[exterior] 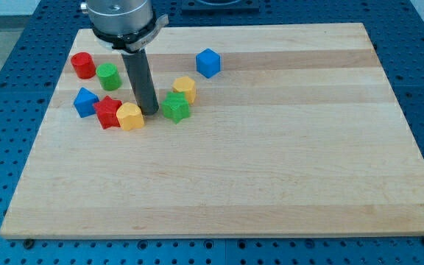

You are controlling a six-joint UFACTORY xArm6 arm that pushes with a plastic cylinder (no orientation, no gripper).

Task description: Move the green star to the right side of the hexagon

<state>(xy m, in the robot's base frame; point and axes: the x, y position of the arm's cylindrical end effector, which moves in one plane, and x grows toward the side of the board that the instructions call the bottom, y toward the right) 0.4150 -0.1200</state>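
Green star (175, 107) just right of my tip (152, 112), yellow hexagon (185, 88) above

My counter (271, 169) is pale, smooth wood with a matt grain; my rod (140, 77) looks dark and matt, its collar (120, 18) shiny metal.

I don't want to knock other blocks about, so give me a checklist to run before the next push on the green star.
1. My tip visible: ok.
2. Tip beside the green star, on its left: ok.
3. Contact with the star: cannot tell.
4. Yellow hexagon located, just above the star: ok.
5. Board right of the hexagon free: ok.
6. Yellow block close by the tip's left: not ok.
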